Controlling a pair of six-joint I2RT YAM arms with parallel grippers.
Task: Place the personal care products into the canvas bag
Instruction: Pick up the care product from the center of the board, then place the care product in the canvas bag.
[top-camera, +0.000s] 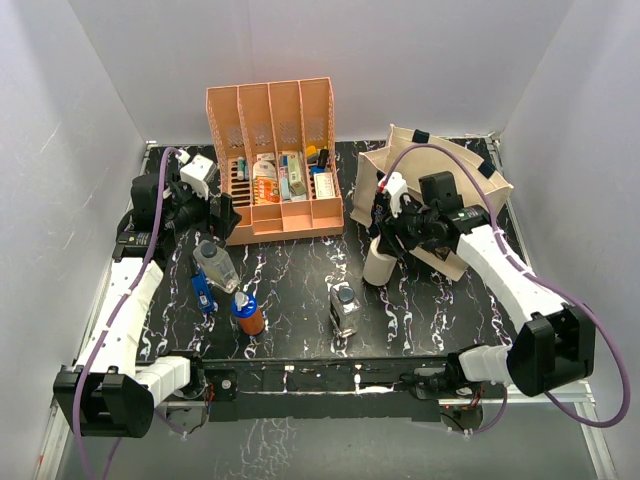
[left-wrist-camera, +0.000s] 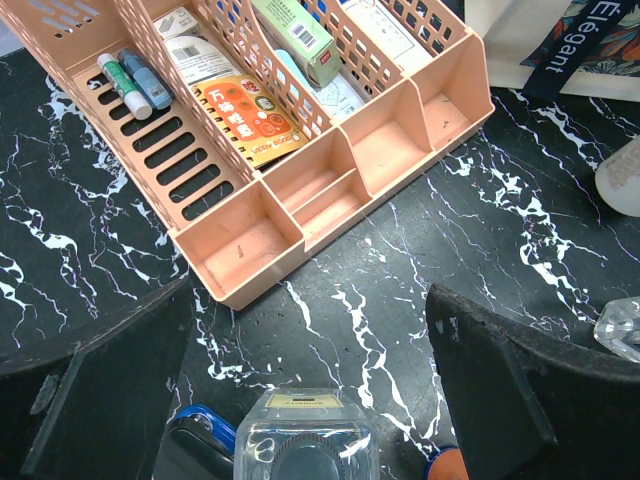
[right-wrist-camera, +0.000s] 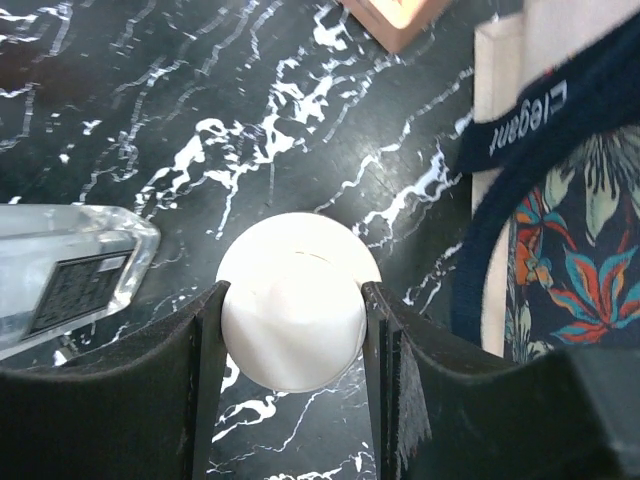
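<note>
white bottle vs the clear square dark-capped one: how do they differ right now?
The white bottle is opaque and round; the clear square bottle is see-through, dark-capped. The white bottle is clamped between the right gripper's fingers; the clear square bottle stands free. The white bottle is by the canvas bag; the clear square bottle is nearer the front edge. Only the clear square bottle is on the table; both are outside the bag.

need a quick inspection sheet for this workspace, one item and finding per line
surface: black marbled table, no spill seen
job's things: white bottle by bag; clear bottle, blue bottle, orange bottle, square bottle on table
clutter: orange rack holding packs and pens
grippers: left tool open above clear bottle; right tool shut on white bottle
cables: purple left cable along arm; right cable arches over bag
surroundings: white walls, nothing else seen
</note>
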